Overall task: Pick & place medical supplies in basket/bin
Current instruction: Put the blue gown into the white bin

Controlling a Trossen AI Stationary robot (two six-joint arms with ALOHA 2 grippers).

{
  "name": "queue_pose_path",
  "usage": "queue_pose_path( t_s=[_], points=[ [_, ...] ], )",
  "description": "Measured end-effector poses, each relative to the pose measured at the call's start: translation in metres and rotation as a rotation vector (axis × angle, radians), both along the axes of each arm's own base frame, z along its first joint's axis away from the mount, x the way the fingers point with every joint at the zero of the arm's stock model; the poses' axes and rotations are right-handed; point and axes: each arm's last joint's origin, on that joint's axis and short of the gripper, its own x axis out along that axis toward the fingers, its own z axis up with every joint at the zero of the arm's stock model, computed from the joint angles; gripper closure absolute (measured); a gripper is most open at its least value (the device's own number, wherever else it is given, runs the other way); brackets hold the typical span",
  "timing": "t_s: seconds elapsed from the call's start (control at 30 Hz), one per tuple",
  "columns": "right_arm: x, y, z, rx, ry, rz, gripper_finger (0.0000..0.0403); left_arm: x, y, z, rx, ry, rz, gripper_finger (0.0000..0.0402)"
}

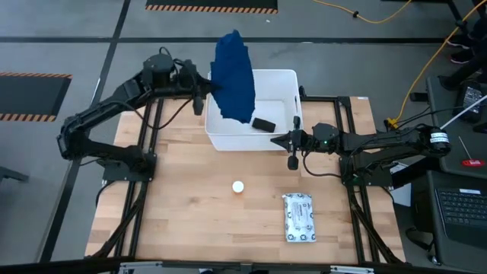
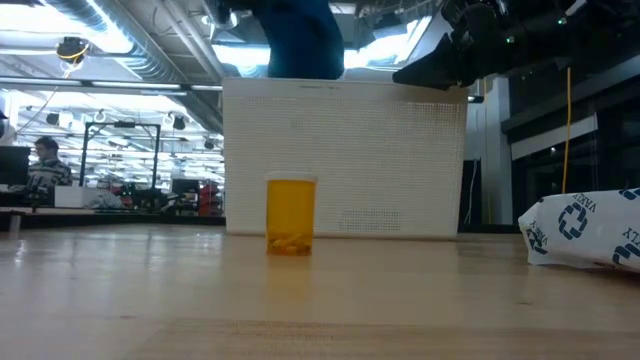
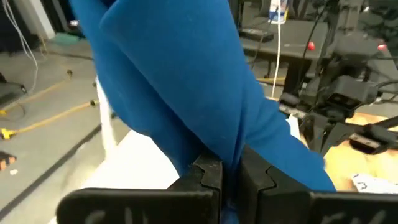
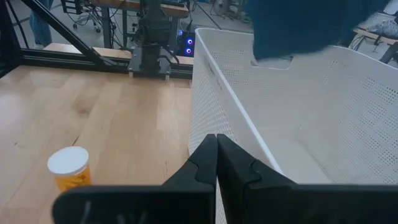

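Nearest us, the bottle [image 2: 291, 215] and packet [image 1: 298, 218] lie on the bench. We see the left gripper [image 1: 204, 94], jaws pinching the cloth [image 1: 233, 76], above the tub [image 1: 283, 76]; released off-centre, it could drape its rim. Right gripper [image 1: 292, 142]: jaws pressed together.

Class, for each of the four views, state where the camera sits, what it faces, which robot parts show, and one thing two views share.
High: overhead, looking down; both arms, white rectangular plastic tub.
Low: table height, facing the tub; orange round bottle in front.
Left wrist: behind the left end effector, shut on the dark blue cloth.
Right wrist: behind the shut right end effector, at the tub's corner.
Shared: right wrist and low both show the bottle.
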Motion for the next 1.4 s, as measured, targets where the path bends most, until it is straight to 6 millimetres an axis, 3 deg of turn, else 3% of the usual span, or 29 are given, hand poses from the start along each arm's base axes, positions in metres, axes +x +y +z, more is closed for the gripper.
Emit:
queue_pose_path(
  t_s=[0.3,0.6,1.0,1.4],
  points=[
    [0.000,0.000,0.000,-0.022,0.004,0.005,0.0395,0.017,0.032,-0.026,-0.099,0.084,0.061,0.0393],
    [0.000,0.000,0.000,-0.043,0.008,0.010,0.0395,0.030,0.056,-0.059,-0.339,0.173,0.157,0.0393],
    [0.000,0.000,0.000,-0.043,0.008,0.010,0.0395,0.044,0.066,-0.094,-0.569,0.288,0.196,0.0393],
    [0.000,0.000,0.000,-0.047,0.008,0.010,0.0395,0.058,0.076,-0.121,-0.649,0.364,0.208,0.0390]
  ],
)
